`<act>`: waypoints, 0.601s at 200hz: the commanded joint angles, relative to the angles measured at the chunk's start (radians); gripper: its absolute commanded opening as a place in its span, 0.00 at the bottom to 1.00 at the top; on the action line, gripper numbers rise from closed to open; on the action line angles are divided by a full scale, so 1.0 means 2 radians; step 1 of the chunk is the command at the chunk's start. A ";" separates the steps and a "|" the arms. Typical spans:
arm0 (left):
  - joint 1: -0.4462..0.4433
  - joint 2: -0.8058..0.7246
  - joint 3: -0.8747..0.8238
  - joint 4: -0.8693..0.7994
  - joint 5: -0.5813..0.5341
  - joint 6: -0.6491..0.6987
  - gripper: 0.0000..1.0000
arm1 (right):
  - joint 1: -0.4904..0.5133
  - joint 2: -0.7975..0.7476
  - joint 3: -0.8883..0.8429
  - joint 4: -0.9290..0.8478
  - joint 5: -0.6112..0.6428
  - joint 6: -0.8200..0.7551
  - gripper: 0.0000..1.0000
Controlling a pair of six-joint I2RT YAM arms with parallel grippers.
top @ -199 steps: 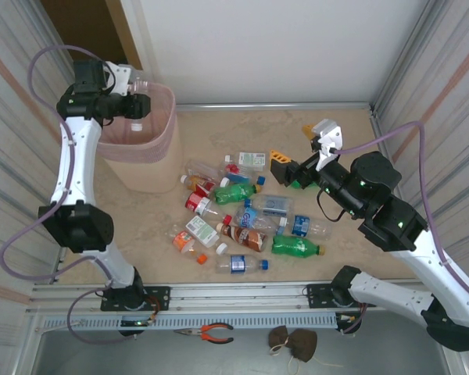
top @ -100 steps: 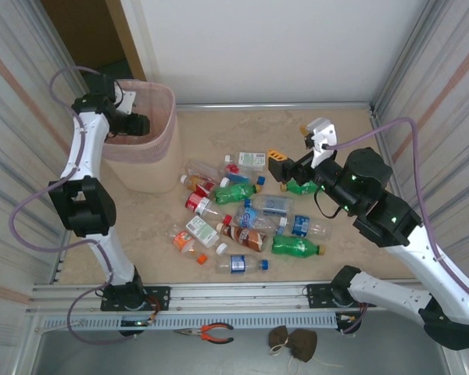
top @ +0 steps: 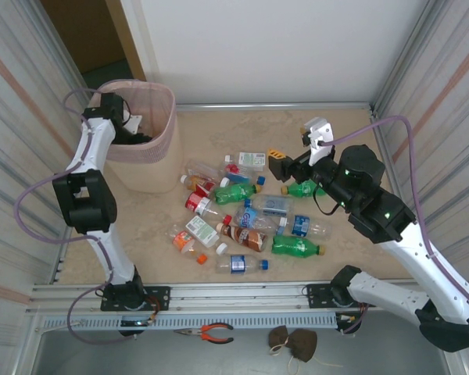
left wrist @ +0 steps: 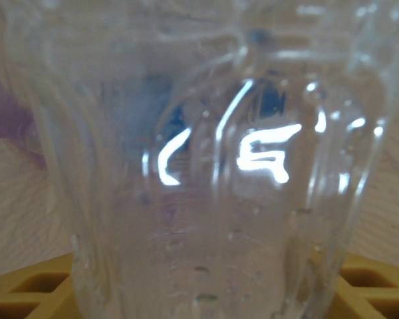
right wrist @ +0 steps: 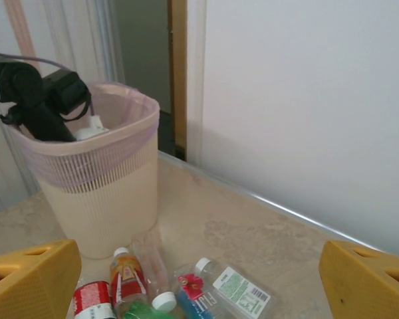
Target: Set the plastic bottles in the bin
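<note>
The table (top: 219, 137) has a pale beige, marbled top. A plain white wall (top: 273, 47) closes its far edge, and ribbed grey panels (top: 23, 117) with faint pink stripes stand along its left and right edges. At the far left corner a dark doorway (top: 82, 31) with a brown wooden frame opens behind the panels. A metal rail (top: 234, 295) runs along the near edge, and on the ledge below it lie pliers (top: 205, 333) with orange handles.

The bin (top: 144, 168) stands upright at the far left corner of the table, its rim lined in pale pink. The left gripper (top: 137, 138) reaches down inside its mouth. In the left wrist view a clear bottle (left wrist: 206, 186) sits between the yellow fingers (left wrist: 26, 286), right against the camera. I cannot tell whether they are pinching it or only flanking it.

The rest of the bottles (top: 242, 215) lie scattered on their sides in the middle of the table, several touching. Most are clear and three are green, with red, blue and white labels.

The right gripper (top: 284, 162) hangs above the right side of that scatter, facing the bin. Its yellow fingers (right wrist: 30, 279) are spread wide with nothing between them.
</note>
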State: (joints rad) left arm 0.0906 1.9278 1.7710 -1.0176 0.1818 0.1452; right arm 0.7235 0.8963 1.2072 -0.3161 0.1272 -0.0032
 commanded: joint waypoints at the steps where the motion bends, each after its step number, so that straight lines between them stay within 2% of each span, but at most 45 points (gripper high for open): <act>1: 0.003 -0.028 -0.014 0.006 0.008 -0.008 0.68 | -0.010 0.000 -0.006 0.002 -0.010 0.018 0.92; 36: 0.002 -0.041 -0.016 0.014 0.025 -0.014 0.74 | -0.020 0.009 -0.008 -0.011 0.006 0.051 0.92; 71: 0.002 -0.057 -0.019 0.028 0.045 -0.013 0.74 | -0.049 0.025 -0.032 -0.021 0.050 0.156 0.91; 105: 0.003 -0.076 -0.036 0.054 0.052 -0.007 0.73 | -0.098 0.043 -0.050 -0.040 0.041 0.265 0.89; 120: 0.004 -0.083 -0.047 0.066 0.067 -0.005 0.73 | -0.122 0.074 -0.052 -0.049 0.032 0.311 0.89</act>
State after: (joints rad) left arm 0.0906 1.8240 1.7111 -0.9260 0.2596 0.1276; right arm 0.5365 0.9943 1.1107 -0.3725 0.1890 0.4061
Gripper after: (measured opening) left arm 0.733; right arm 0.886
